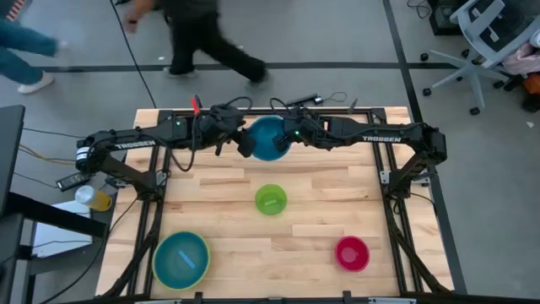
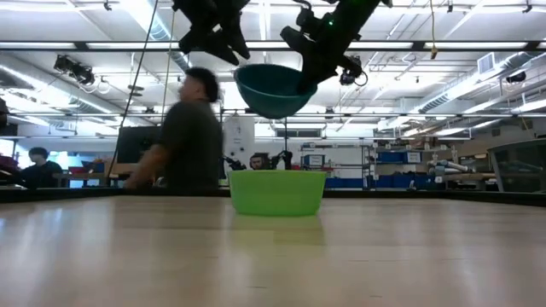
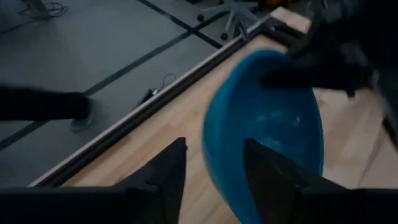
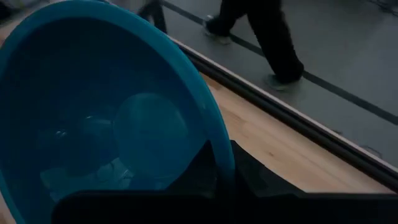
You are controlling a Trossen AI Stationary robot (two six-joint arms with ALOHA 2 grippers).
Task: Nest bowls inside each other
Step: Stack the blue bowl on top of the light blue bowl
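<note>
**Blue bowl aloft between my arms**

The yellow-green bowl [image 1: 180, 260], biggest, sat on the counter [image 1: 228, 181] with a light-blue bowl nested inside. My right pincer [image 1: 289, 138] was clamped on the rim of the blue bowl [image 1: 268, 139], held high over the far edge; my left pincer [image 1: 238, 142] stood parted just beside it, gripping nothing. It looked light, stiff, slick: a rim pinch suited it. One green bowl [image 1: 271, 200], one red bowl [image 1: 352, 252]: five bowls counted.
</note>
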